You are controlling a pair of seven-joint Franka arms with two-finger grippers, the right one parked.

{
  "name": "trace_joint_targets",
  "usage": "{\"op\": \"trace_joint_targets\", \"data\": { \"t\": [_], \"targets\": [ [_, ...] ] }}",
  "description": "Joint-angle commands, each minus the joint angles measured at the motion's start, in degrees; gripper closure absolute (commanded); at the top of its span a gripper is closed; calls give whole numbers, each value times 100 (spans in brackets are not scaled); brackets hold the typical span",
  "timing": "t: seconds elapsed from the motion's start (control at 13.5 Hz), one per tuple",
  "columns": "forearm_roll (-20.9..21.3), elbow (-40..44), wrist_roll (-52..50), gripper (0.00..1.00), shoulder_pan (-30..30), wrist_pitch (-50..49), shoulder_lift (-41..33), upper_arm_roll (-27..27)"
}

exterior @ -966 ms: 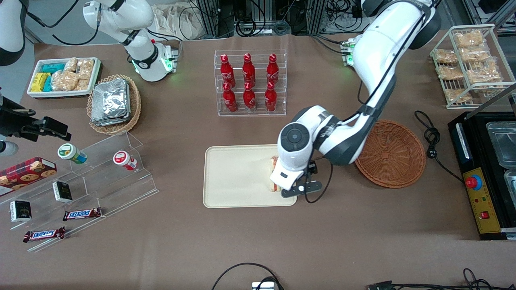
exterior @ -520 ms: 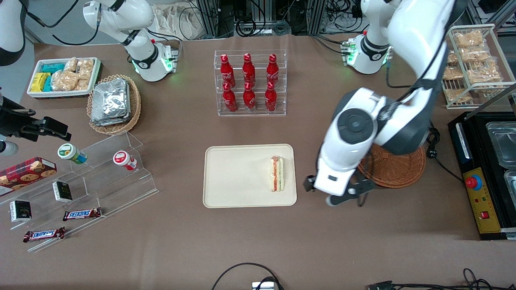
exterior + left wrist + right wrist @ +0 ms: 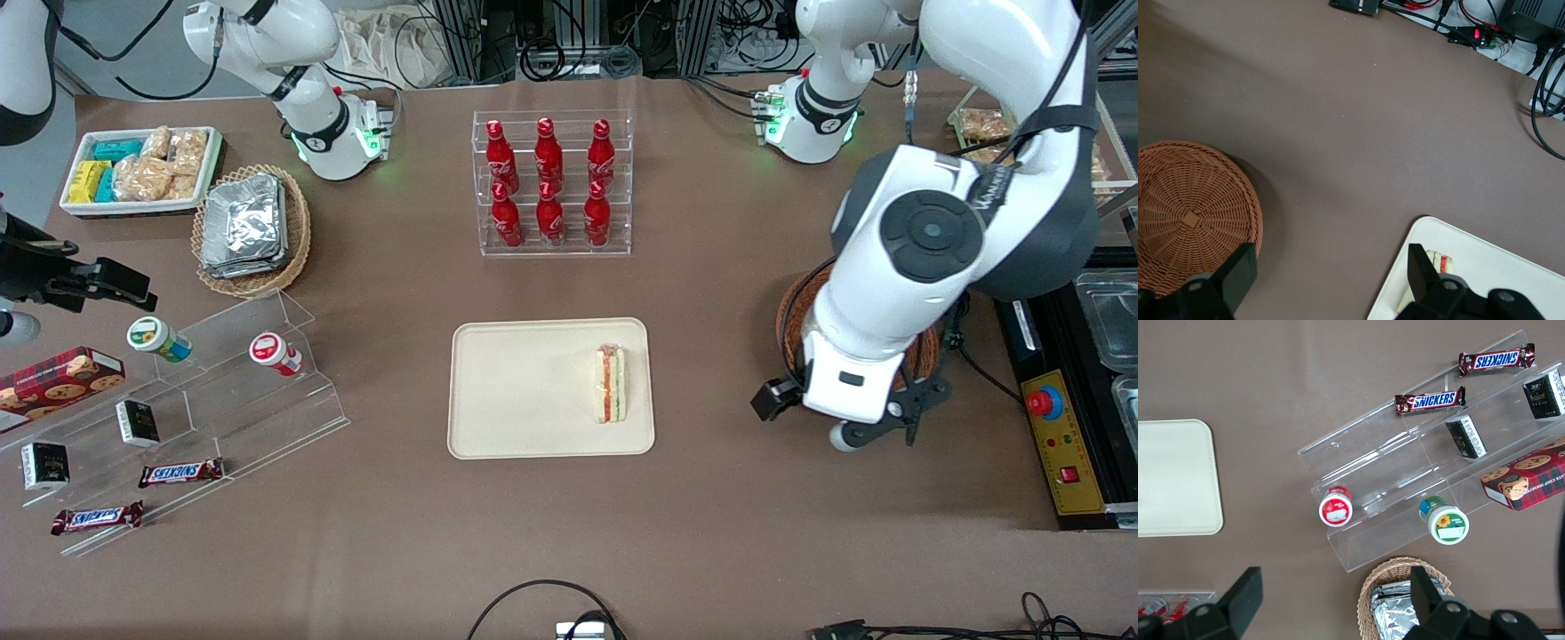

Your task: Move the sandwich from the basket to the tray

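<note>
Sandwich (image 3: 610, 383) lies on its side on the tray (image 3: 516, 391), at the end nearest the basket (image 3: 920, 356); judged light, soft and crushable, wrap slippery, best pinched lightly across the flat bread faces. Left gripper (image 3: 1328, 283) is spread wide, empty, raised over bare table between basket and tray, wrist pointing down.

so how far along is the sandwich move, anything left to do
Done: the sandwich lies on the tray, near the edge closest to the working arm, and the basket is empty. In hand: nothing; the gripper is open and hangs above bare table between basket and tray, holding nothing. Left: apparently nothing on the task itself, only parking the arm.
</note>
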Motion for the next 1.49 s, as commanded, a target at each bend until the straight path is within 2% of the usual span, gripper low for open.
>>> {"op": "trace_joint_targets", "data": {
  "t": [0.0,0.37,0.67,0.97,1.19,1.41],
  "targets": [
    [-253,-148,564,0,304,-379,-319,-21],
    [-438,-525,1382,0,648,-504,-793,67],
    [-912,-1280,2515,0,569,-460,-1618,838],
    [-1343,-1860,3719,0,227,-521,-2304,1779],
    [-1352,-2152,4581,0,208,-924,-2779,2088],
    [-1352,-2143,4856,0,139,-1189,-3078,2141]
  ]
}}
